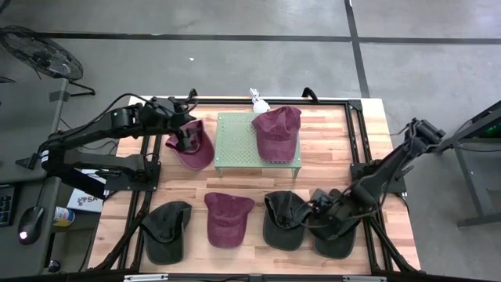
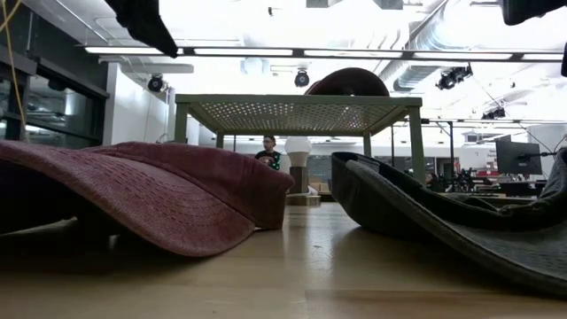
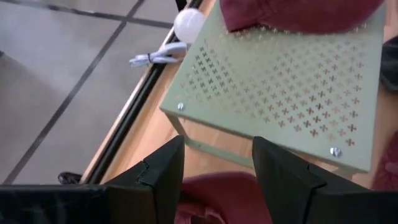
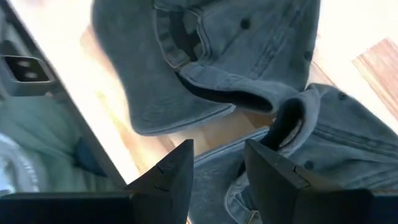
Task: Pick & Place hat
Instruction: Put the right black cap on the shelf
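Left tool [image 1: 186, 138] over floppy maroon cap [image 1: 192, 146]; perforated green stand [image 1: 239, 142] adjacent.

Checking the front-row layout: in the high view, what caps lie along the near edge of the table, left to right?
Dark cap → maroon cap → second dark cap → third dark cap, partly under the right gripper.

The left gripper [image 3: 217, 180] has its two dark jaws standing apart, with a maroon hat [image 3: 217, 198] showing in the gap between them. Beyond it is a pale green perforated stand [image 3: 292, 87] on the wooden counter [image 3: 143, 149]. Another maroon hat [image 3: 298, 14] lies on the stand's far side. A white bulb [image 3: 189, 23] and white cable [image 3: 155, 57] are near the counter's edge
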Tool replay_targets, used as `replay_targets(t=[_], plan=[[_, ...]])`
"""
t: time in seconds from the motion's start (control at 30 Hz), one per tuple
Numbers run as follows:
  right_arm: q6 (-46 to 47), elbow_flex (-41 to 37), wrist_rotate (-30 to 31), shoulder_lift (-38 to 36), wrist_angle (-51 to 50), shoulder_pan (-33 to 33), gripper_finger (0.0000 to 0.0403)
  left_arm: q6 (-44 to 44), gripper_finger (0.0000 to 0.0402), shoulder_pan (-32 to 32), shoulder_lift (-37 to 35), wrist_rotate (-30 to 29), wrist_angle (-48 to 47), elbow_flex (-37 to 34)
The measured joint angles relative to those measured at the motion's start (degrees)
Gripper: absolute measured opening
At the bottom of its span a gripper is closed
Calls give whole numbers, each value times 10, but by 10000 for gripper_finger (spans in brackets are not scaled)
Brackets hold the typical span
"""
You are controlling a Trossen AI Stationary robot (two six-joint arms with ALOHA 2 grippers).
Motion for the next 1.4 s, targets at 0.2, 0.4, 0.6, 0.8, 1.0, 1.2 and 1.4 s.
replay_targets(t=[0.2,0.4,0.6,0.8,1.0,1.2,1.4], plan=[[44,49,2,63,-29,2,135,-25,184,0,-3,1,-11,0],[56,72,1,101,-28,2,135,-38,184,0,-3,18,-11,0],[97,72,-18,115,-65,2,135,-43,184,0,-3,35,-11,0],[126,72,-37,113,-132,2,135,-46,184,0,-3,58,-11,0],[133,72,-49,113,-139,2,135,-45,184,0,-3,58,-11,0],[112,72,-29,113,-138,2,135,-44,184,0,-3,58,-11,0],[78,72,-34,113,-138,-3,137,-43,184,0,-3,58,-19,0]])
